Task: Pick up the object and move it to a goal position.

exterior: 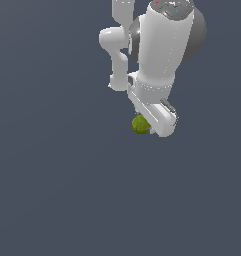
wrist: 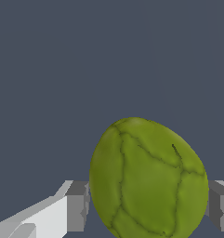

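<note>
Gripper (wrist: 148, 204) fingers (wrist: 77, 204) press against both sides of the object (wrist: 148, 179), clamping it between the grey pads. Olive-green and mottled with dark lines, the object fills the wrist view between those pads. From the exterior view, the object (exterior: 140, 124) sits at the tip of the white arm (exterior: 159, 55), over a plain dark grey ground (exterior: 57, 190)

One olive-green object (exterior: 140, 124); one white arm (exterior: 162, 50); one hand (exterior: 151, 125).
</note>
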`<state>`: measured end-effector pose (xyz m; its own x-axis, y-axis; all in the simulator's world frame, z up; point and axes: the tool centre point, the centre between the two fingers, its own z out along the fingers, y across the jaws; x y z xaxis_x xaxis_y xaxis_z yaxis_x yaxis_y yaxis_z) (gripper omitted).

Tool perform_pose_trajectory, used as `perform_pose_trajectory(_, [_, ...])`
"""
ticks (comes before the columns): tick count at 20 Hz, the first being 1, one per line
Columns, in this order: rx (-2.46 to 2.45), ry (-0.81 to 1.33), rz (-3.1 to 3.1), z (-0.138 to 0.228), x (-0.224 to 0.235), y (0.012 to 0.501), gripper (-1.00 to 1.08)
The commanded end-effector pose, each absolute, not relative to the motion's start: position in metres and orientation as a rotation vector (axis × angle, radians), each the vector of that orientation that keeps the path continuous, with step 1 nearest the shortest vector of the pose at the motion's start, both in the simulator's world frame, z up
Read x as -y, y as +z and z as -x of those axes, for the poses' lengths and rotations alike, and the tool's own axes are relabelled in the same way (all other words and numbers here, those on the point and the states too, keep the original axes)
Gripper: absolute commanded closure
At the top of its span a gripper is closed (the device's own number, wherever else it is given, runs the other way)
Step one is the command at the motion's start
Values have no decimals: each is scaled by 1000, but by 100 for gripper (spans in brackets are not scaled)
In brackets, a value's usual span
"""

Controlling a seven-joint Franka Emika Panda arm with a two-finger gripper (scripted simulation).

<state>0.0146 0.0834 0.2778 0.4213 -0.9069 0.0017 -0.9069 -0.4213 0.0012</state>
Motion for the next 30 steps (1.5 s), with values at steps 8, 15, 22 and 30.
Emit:
perform_pose_trajectory(8, [1688,2,-2648,-34,-92,365,108])
perform_pose_trajectory(15, [1687,1,-2649,-46,-97,411,108])
perform_pose_trajectory(22, [1687,1,-2650,-54,-101,440,108])
perform_pose_trajectory(30, [1687,0,-2650,-59,-103,455,108])
